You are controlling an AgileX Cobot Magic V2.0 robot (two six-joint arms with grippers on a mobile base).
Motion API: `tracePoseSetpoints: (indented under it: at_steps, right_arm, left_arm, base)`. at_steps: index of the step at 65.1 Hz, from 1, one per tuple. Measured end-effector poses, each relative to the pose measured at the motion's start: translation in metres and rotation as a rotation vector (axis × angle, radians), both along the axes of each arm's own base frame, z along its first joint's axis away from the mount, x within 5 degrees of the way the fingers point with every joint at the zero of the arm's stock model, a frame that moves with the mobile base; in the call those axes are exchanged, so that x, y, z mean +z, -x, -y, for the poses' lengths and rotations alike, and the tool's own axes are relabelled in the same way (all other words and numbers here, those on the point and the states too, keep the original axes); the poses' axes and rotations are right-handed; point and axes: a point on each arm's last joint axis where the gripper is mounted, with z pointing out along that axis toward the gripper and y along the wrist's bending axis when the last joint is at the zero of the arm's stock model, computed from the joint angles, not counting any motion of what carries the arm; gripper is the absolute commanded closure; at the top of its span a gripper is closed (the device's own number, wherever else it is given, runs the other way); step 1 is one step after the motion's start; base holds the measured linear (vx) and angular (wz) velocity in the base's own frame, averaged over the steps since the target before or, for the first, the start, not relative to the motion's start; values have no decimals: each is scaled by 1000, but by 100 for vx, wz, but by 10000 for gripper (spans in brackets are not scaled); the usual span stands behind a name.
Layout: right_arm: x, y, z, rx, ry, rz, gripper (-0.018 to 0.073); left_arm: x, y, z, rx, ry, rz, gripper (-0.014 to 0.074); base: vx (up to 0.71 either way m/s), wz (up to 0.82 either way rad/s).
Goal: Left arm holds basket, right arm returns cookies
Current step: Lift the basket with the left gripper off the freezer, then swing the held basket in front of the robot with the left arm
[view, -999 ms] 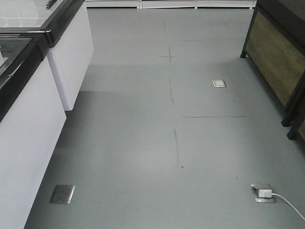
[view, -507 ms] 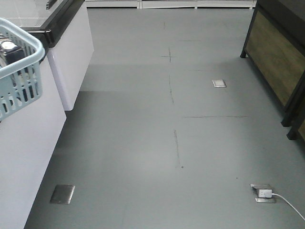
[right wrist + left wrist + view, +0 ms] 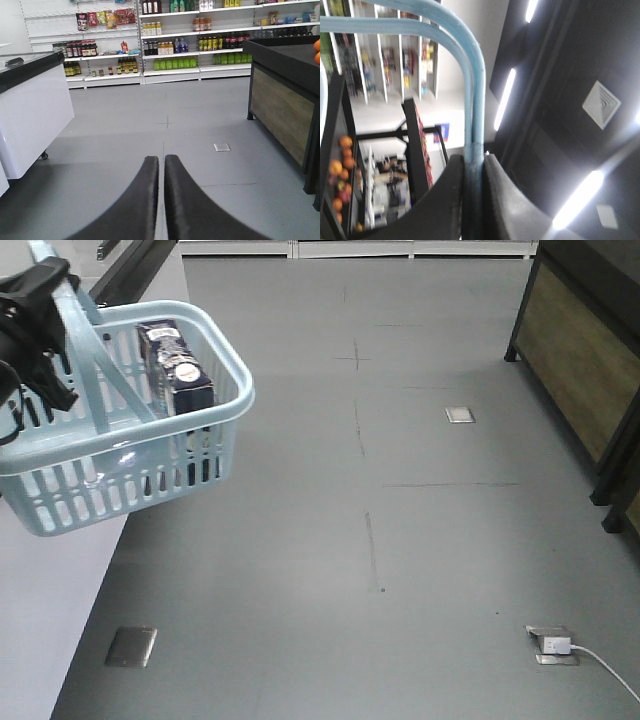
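Observation:
The light blue basket (image 3: pixel 120 490) hangs in the air at the left of the front view, tilted. My left gripper (image 3: pixel 50 285) is shut on its hoop handle (image 3: pixel 95 380). In the left wrist view that handle (image 3: pixel 476 100) runs up from between the black fingers of the left gripper (image 3: pixel 475 165). The cookies (image 3: pixel 175 365), a dark navy carton, stand inside the basket against its far wall. My right gripper (image 3: pixel 161 162) is shut with nothing in it, pointing out over bare floor. It does not show in the front view.
A white freezer cabinet (image 3: pixel 40 620) runs along the left and a dark wood-panelled stand (image 3: pixel 580 370) along the right. Floor sockets (image 3: pixel 131 647) (image 3: pixel 460 415) and a plug with a white cable (image 3: pixel 553 645) lie on the grey floor. Stocked shelves (image 3: pixel 175 45) stand far ahead.
The basket has swung into the front view from the left. It was absent a second ago and only at the edge half a second ago. Now the carton shows.

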Motion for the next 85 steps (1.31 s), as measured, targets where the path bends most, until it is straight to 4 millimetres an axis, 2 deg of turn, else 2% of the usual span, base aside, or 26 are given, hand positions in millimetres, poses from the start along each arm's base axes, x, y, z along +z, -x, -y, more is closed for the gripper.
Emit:
tracePoseSetpoints:
  at_steps: [22,54,72,85]
  right_arm:
    - [0,0,0,0,0,0,565]
    - [0,0,0,0,0,0,565]
    - [0,0,0,0,0,0,565]
    - [0,0,0,0,0,0,565]
  left_arm:
    - [-17,-1,60,-247,79,24,601]
    - [-37,17,120,-556,21,-4,601]
    - [-37,23,124,-598,20,12,601]
    - [-64,35,118,-526,71,-86,601]
  base:
    - [0,0]
    - [0,0]
    - [0,0]
    - [0,0]
